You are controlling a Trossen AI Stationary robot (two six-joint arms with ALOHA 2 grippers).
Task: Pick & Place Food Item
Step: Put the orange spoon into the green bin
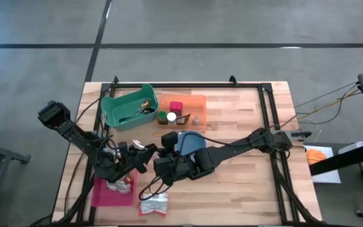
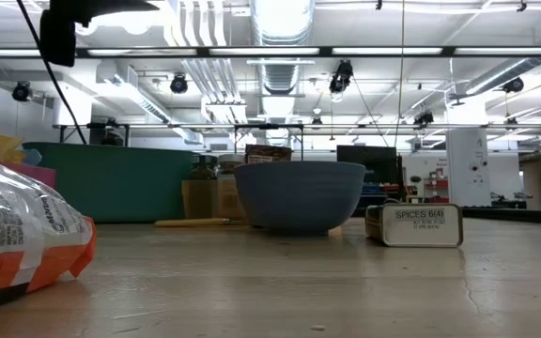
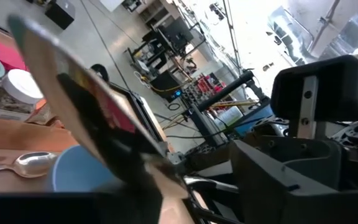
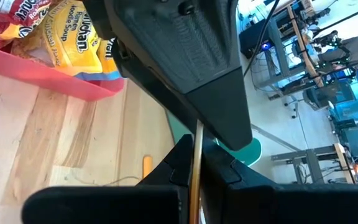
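Overhead, wooden table [image 1: 244, 183] on grey concrete floor [image 1: 232, 25]; right gripper [image 1: 159, 165] closed, left gripper [image 1: 145, 150] unclear.

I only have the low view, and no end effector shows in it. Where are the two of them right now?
Observer: From above, the left end effector and the right end effector sit close together, between the blue bowl and the pink tray.
Operator: What is in that tray?
Observer: A yellow noodle packet lies in it.
Operator: And the green bin?
Observer: The green bin holds what looks like a metal utensil.
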